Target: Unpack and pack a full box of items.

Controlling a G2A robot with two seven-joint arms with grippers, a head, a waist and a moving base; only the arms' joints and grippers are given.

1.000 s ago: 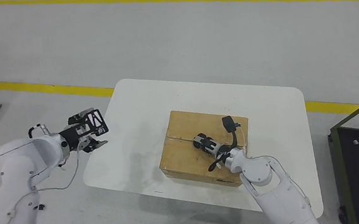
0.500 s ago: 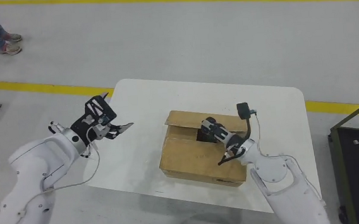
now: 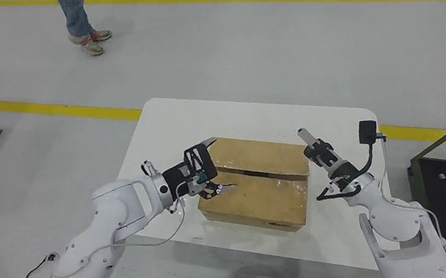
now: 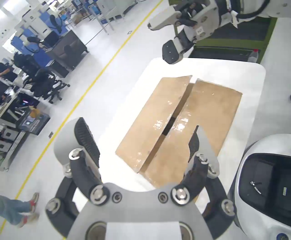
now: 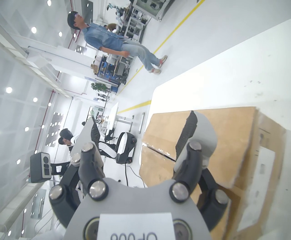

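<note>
box (image 3: 254, 182) sits centred on the worktop (image 3: 168, 135), flaps (image 3: 264, 158) shut bar a slit. your left end effector (image 3: 208, 172) is released at its left end, probably to catch a flap; right end effector (image 3: 314, 144) released, standing clear.

cardboard box (image 3: 254, 184) | brown, taped flaps slightly parted | mid-table (image 3: 167, 128)

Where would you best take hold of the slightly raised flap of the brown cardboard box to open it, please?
Grip the raised flap of the brown cardboard box by its free edge along the centre seam, probably from above, one finger slipped into the dark gap: that edge stands slightly above the other flap, leaving a lip.
</note>
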